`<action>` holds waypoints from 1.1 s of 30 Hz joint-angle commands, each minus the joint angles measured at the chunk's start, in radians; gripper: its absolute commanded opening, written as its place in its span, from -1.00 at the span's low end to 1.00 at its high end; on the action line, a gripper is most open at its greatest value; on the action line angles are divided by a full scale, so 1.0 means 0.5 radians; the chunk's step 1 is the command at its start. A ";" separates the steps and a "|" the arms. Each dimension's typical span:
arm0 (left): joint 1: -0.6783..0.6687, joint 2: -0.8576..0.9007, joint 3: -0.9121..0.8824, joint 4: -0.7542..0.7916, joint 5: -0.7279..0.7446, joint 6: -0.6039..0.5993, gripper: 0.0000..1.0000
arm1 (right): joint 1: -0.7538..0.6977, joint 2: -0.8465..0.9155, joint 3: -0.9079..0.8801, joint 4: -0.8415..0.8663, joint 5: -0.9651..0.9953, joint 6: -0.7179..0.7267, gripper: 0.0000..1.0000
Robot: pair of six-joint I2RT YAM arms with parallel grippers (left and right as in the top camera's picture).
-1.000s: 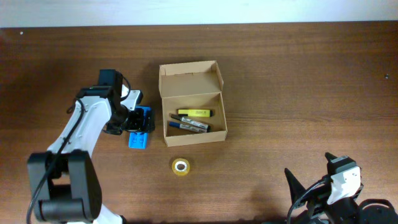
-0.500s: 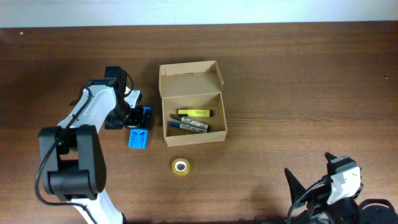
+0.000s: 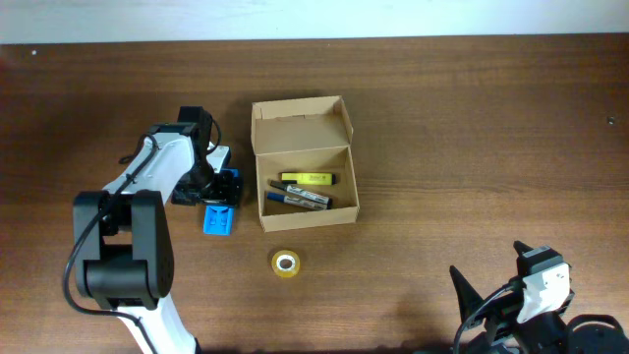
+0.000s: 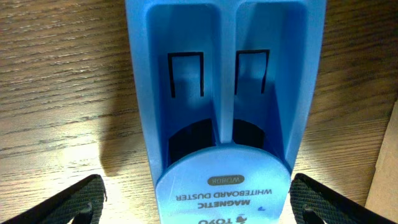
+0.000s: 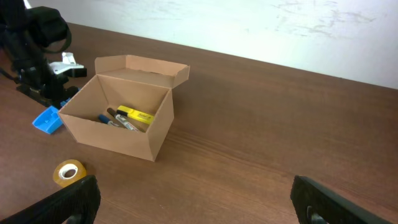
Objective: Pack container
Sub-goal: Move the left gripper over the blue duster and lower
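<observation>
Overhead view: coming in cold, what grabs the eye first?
The open tan container mid-table, a yellow highlighter and dark markers inside. Just left of it, the left gripper sits with jaws spread either side of a blue whiteboard duster. A tape roll lies alone in front.

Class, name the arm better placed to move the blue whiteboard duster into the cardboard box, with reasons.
Left. The left claw, open, straddles the duster beside the container. The right claw is open too, but far from both.
</observation>
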 commanded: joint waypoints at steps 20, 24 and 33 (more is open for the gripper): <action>-0.111 0.115 0.037 -0.004 -0.020 -0.036 0.26 | -0.013 -0.006 -0.004 0.006 0.024 0.023 0.98; -0.111 0.114 0.037 0.001 -0.020 -0.070 0.17 | -0.013 -0.006 -0.004 0.006 0.024 0.023 0.98; -0.111 0.111 0.055 0.001 -0.019 -0.107 0.15 | -0.013 -0.006 -0.004 0.006 0.024 0.023 0.98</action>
